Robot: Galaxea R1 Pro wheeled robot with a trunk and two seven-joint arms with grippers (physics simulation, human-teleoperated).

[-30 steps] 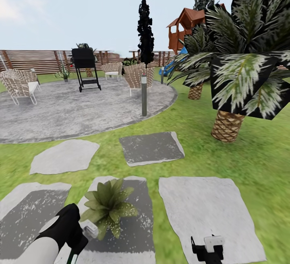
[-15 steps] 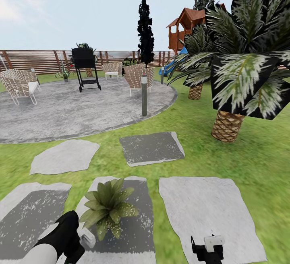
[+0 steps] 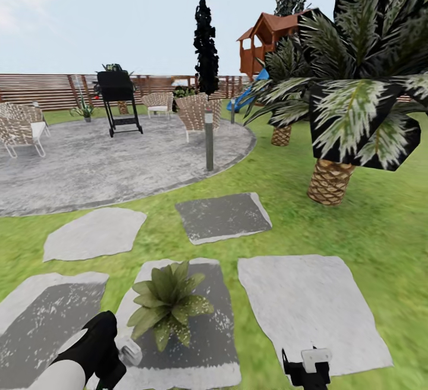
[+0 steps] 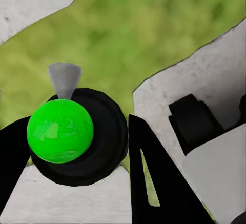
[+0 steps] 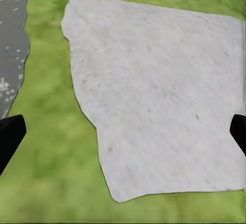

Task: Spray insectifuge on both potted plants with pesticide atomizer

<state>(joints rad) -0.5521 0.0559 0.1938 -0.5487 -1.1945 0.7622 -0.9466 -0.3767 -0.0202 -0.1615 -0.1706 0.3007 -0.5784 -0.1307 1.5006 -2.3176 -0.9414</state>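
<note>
One potted plant (image 3: 168, 302), a low rosette of speckled green leaves, sits on a dark grey stepping slab (image 3: 208, 342) in the garden lawn (image 3: 285, 223). Just to its left, my left gripper (image 3: 110, 348) is shut on the pesticide atomizer (image 3: 129, 351), whose pale nozzle points toward the plant. In the left wrist view the atomizer (image 4: 60, 130) shows a bright green ball on a black round cap with a grey nozzle tip, held between my black fingers (image 4: 146, 183). My right gripper (image 3: 306, 367) hangs open over a light slab (image 5: 154, 90) with nothing in it.
A big palm (image 3: 356, 98) with a scaly trunk stands at the right. Beyond more slabs (image 3: 221, 217) lies the round paved patio (image 3: 107, 164) with a post light (image 3: 208, 140), a black grill (image 3: 117, 101), wicker chairs (image 3: 196, 113) and the wooden fence (image 3: 41, 90).
The whole picture has shifted a little, so the camera has moved. My left arm with the atomizer sits slightly lower in the picture than a second ago.
</note>
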